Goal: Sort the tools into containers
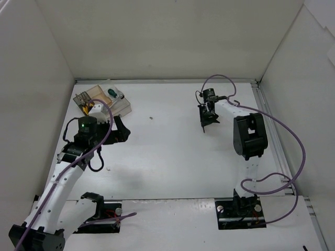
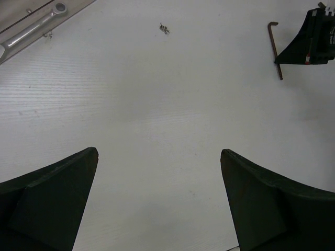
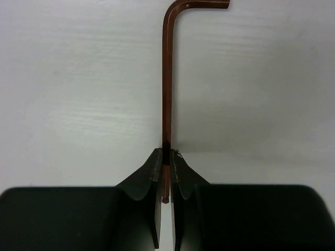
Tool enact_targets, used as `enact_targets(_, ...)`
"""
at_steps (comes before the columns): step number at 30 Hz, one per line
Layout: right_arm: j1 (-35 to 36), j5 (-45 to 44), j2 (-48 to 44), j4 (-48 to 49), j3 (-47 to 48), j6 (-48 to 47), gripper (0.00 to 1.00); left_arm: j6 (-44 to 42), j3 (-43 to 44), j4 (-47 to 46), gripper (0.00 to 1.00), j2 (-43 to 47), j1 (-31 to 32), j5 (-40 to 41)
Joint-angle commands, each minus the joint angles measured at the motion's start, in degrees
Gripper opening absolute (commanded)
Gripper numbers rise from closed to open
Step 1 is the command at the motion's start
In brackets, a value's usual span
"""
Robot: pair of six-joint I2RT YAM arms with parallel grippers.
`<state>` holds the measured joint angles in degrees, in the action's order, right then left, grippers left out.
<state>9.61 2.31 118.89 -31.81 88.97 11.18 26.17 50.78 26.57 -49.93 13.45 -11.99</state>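
My right gripper (image 1: 208, 121) (image 3: 166, 157) is shut on the long shank of the dark L-shaped hex key (image 3: 166, 78) at table level, right of centre. The key's bent end points away from the jaws. The left wrist view also shows the key (image 2: 274, 48) beside the right gripper (image 2: 309, 44). My left gripper (image 1: 121, 132) (image 2: 159, 152) is open and empty above bare table, just in front of the clear organiser tray (image 1: 123, 107). The tray holds the green-handled screwdriver (image 1: 111, 93), the yellow-handled pliers (image 1: 86, 109) and the silver wrench (image 2: 31, 30).
A tiny speck of debris (image 1: 151, 117) (image 2: 164, 28) lies between the tray and the hex key. White walls enclose the table on three sides. Purple cables (image 1: 293, 136) loop along the right arm. Black base mounts (image 1: 238, 212) sit at the near edge.
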Motion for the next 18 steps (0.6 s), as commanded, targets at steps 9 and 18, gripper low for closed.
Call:
enact_targets(9, 10.3, 7.4, -21.4, 14.0, -10.6, -0.5, 0.00, 11.6, 1.2, -11.3, 1.00, -4.6, 0.1, -6.0)
enact_targets(18, 23.2, 10.8, -27.4, 19.6, -12.6, 2.0, 0.00, 18.7, 4.5, -20.5, 0.99, -12.2, 4.5, -10.0)
